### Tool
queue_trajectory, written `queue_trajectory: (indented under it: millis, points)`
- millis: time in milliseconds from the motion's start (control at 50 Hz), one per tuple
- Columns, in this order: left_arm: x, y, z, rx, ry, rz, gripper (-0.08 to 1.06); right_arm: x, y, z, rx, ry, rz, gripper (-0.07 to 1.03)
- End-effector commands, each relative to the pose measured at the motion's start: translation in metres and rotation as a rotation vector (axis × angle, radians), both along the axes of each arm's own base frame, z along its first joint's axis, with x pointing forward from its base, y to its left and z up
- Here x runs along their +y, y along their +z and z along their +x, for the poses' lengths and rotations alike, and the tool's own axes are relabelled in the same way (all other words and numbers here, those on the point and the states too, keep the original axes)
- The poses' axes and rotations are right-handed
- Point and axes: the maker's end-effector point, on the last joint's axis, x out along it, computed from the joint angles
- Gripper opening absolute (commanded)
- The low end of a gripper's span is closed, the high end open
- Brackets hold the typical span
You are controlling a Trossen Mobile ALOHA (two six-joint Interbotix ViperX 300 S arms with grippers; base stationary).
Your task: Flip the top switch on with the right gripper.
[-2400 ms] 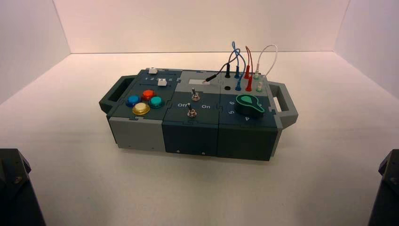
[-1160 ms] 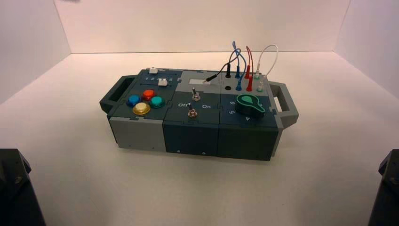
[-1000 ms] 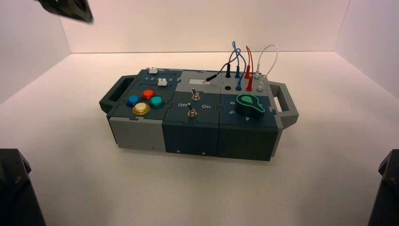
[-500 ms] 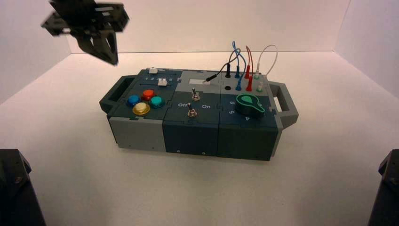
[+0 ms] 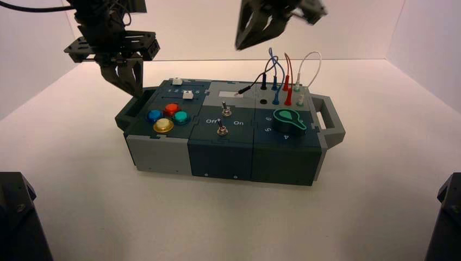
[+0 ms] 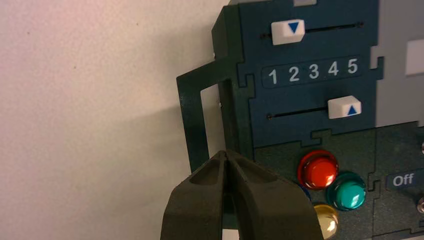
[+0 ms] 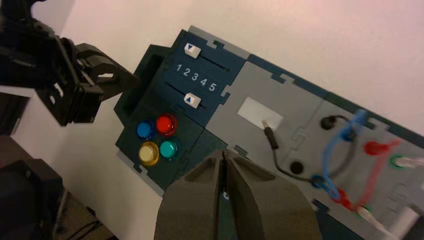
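Observation:
The top switch [image 5: 225, 111], a small silver toggle, stands on the box's middle panel, just in front of the grey white-labelled panel [image 5: 228, 93]. A second toggle [image 5: 221, 129] sits between the "Off" and "On" print. My right gripper [image 5: 239, 47] hangs high above the back of the box, shut and empty, well clear of the switch. In the right wrist view its shut fingers [image 7: 223, 153] cover the switch area. My left gripper [image 5: 134, 91] is shut and empty, just above the box's left handle [image 6: 192, 115].
Red [image 5: 171, 109], blue [image 5: 154, 115], teal [image 5: 180, 116] and yellow [image 5: 162, 125] buttons lie left of the switches. Two white sliders [image 6: 344, 107] sit behind them. A green knob [image 5: 288, 119] and plugged wires [image 5: 277, 70] lie to the right of the switches.
Both arms have come into view. The left gripper came down from the upper left to the box's left handle. The right gripper has appeared at the top, above the box's back.

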Motion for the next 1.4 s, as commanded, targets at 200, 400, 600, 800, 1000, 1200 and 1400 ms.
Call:
queue_trajectory:
  millis: [200, 400, 600, 800, 1000, 1200, 1400]
  points:
    - [-0.003, -0.012, 0.005, 0.037, 0.000, 0.010, -0.03, 0.024, -0.011, 0.004, 0.069, -0.003, 0.016, -0.02]
    - [-0.004, -0.023, 0.002, 0.083, 0.013, 0.012, -0.03, 0.044, -0.021, -0.011, 0.164, 0.025, 0.019, -0.02]
    - [-0.004, -0.030, 0.000, 0.116, 0.013, 0.020, -0.03, 0.052, -0.029, -0.018, 0.228, 0.016, 0.027, -0.02]
    - [-0.004, -0.032, -0.002, 0.125, 0.014, 0.023, -0.03, 0.050, -0.038, -0.020, 0.259, -0.001, 0.019, -0.02]
    - [-0.004, -0.032, -0.002, 0.125, 0.014, 0.022, -0.03, 0.049, -0.054, -0.016, 0.279, -0.014, -0.004, -0.02]
    - [-0.004, -0.032, -0.002, 0.128, 0.014, 0.023, -0.03, 0.046, -0.065, -0.012, 0.285, -0.029, -0.019, -0.02]
    - [-0.004, -0.033, -0.002, 0.132, 0.015, 0.023, -0.03, 0.028, -0.072, 0.001, 0.287, -0.074, -0.033, -0.02]
